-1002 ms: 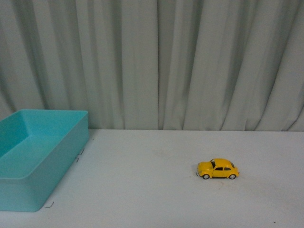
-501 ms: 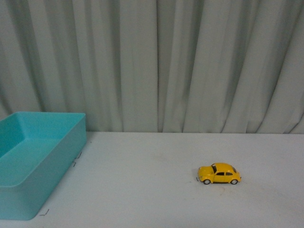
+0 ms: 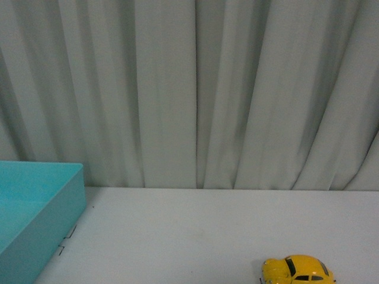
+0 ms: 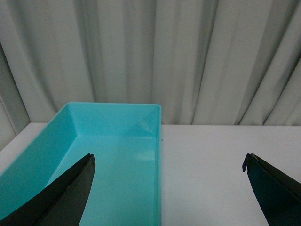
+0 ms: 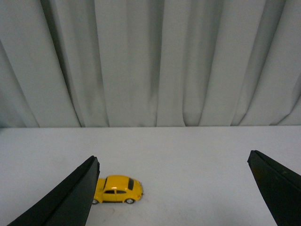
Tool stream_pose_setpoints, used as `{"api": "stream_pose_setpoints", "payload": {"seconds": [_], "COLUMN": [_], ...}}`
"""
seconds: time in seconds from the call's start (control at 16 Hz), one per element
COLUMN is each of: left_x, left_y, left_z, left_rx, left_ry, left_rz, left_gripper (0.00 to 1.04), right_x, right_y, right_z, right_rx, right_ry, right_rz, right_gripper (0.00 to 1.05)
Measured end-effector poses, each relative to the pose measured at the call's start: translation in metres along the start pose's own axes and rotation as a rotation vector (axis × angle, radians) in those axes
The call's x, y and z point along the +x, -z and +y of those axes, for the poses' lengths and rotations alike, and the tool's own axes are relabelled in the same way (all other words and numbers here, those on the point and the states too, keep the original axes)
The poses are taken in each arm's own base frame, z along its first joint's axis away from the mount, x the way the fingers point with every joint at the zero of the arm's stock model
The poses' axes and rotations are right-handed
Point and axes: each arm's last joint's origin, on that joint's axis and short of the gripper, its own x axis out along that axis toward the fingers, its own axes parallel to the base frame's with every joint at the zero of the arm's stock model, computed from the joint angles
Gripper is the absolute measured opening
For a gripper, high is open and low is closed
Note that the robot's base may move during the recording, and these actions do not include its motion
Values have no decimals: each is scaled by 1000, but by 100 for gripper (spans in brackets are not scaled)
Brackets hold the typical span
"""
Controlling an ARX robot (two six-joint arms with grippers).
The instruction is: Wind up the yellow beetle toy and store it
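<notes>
**While both tools hang open, the beetle waits untouched on the right**

Starting at the left, a turquoise bin (image 3: pixel 59 219) stands empty on the white worktop (image 3: pixel 177 236), with a grey curtain (image 3: pixel 195 89) hanging at the far side. The left tool (image 4: pixel 168 160) hangs above the bin's near end, its fingers spread wide and holding nothing.

Further right, well apart from the bin, the yellow beetle toy (image 3: pixel 298 270) sits on its wheels on the near part of the worktop. The lower edge of the front view cuts it off. The right tool (image 5: pixel 174 157) is wide open and empty too, with the toy ahead of it and not touched.

The toy looks small, light and rigid. Its glossy, rounded shell would probably slip out of a pinch taken high on the roof. Its free wheels mean it may roll away if nudged from either end. The best hold is probably across the two flat flanks, low at the doors.

Its long axis runs left to right, with one side facing the robot. The windscreen and hood suggest the nose points left, towards the bin, though the right wrist view leaves this less clear.
</notes>
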Motion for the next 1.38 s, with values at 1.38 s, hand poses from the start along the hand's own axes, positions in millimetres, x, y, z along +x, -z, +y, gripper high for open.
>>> {"api": "stream_pose_setpoints", "payload": {"seconds": [1.38], "left_x": [0], "left_y": [-1], "left_z": [0], "left_rx": [0], "left_ry": [0], "left_rz": [-6], "left_gripper": [98], "right_x": [204], "right_y": [-14], "right_z": [-118], "right_rx": [142], "right_ry": [96], "right_rz": [205], "right_gripper": [98]}}
